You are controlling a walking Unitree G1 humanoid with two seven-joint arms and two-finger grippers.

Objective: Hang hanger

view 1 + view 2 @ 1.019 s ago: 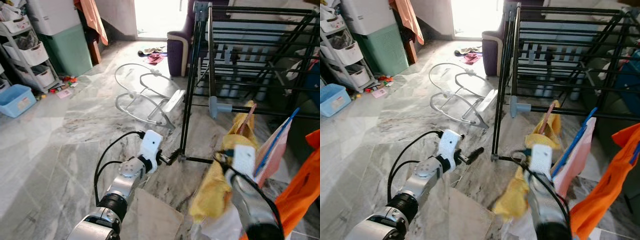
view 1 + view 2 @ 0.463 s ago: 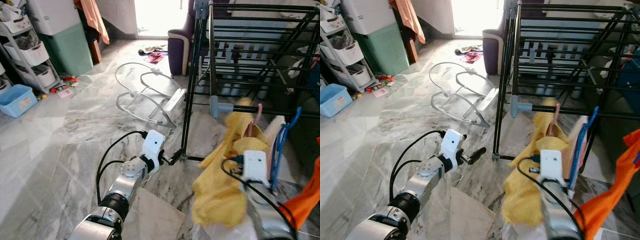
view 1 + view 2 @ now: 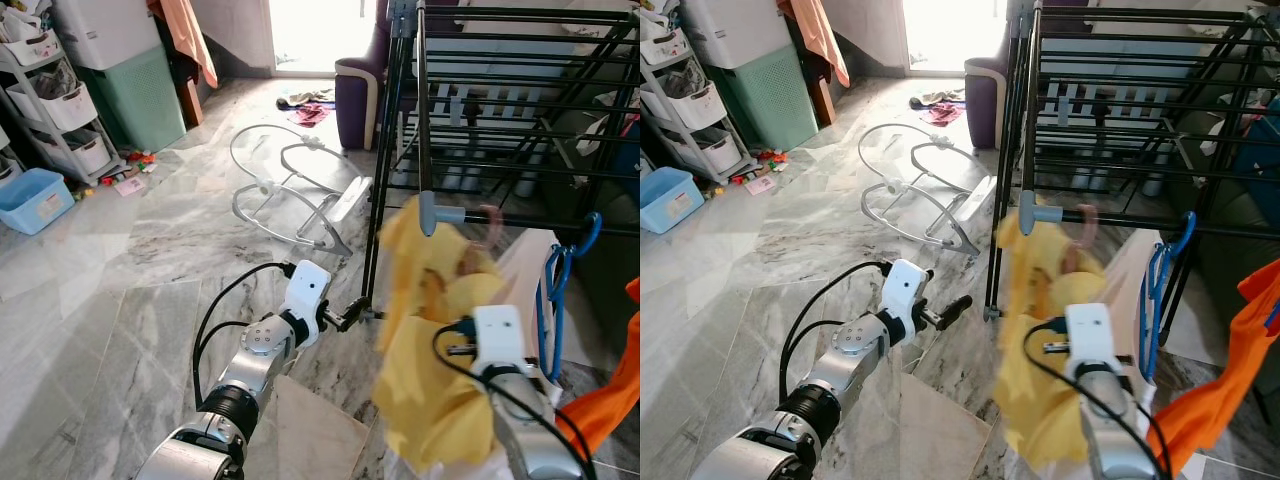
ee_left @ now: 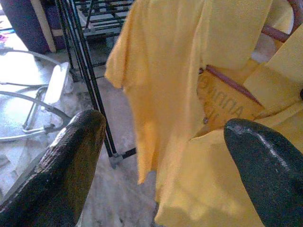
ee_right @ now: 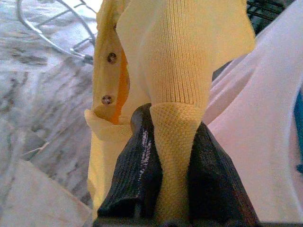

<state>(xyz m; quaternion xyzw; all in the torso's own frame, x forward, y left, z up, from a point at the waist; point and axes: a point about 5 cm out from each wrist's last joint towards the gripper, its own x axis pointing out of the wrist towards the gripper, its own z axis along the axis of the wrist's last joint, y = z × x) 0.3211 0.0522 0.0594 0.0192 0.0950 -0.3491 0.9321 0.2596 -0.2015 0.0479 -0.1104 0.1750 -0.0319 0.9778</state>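
Pink hanger (image 3: 492, 218), seemingly inside yellow shirt (image 3: 430, 330).

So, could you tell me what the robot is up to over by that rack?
The right gripper is pinched on a yellow shirt that sits on a pink hanger, and it holds the shirt up against the black drying rack. The hanger's hook is beside a rack bar; the blur hides whether it is over it. The left gripper hangs open, low near the rack's leg, holding nothing.
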